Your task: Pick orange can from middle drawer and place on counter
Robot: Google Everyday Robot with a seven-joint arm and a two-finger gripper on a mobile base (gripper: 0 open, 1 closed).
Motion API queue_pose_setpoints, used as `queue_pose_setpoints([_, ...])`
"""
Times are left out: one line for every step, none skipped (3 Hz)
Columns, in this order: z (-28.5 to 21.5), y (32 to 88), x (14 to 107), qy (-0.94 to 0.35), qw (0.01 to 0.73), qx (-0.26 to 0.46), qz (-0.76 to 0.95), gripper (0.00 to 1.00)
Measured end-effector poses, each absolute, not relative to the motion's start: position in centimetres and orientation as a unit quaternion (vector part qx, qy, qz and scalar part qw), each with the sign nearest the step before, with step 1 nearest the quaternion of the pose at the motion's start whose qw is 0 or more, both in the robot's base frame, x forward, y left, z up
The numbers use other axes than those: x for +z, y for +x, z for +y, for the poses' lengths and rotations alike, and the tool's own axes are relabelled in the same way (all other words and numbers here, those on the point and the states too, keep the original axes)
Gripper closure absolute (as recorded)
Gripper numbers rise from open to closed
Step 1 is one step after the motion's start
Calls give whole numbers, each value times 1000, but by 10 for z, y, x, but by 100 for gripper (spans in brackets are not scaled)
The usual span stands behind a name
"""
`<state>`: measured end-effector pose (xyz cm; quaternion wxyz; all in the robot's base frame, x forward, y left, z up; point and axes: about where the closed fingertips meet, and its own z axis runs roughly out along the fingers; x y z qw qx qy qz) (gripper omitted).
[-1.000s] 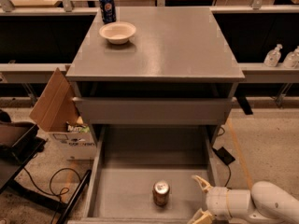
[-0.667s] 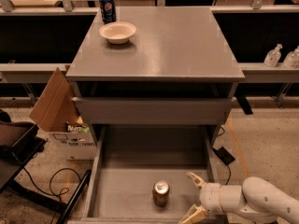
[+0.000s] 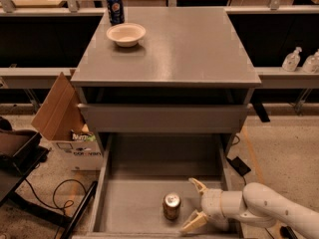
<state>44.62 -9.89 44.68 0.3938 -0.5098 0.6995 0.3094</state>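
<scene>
While one orange can (image 3: 172, 205) stands in the middle drawer (image 3: 127, 210), one gripper (image 3: 189, 206) gapes nearby.

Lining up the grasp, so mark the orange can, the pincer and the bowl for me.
orange can (image 3: 172, 208): camera view, middle of its body.
pincer (image 3: 188, 205): camera view, midway between its open fingertips, beside the can.
bowl (image 3: 126, 35): camera view, its inner wall.

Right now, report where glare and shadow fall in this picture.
Camera view: soft glare streaks the counter; shadow fills the gap beneath it; the middle drawer floor is darker toward the back, the orange can top shining, the open gripper beside it.
</scene>
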Motion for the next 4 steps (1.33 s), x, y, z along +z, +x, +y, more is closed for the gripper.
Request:
queue_pose_setpoints([-77,454,426,-501,392,326,699,1])
queue_pose_setpoints([-63,451,410,-490,388,341,702,23])
queue_pose_setpoints([-46,459,410,-486,386,352,700,47])
queue_pose_setpoints([-28,487,433,-470,383,374,702,78])
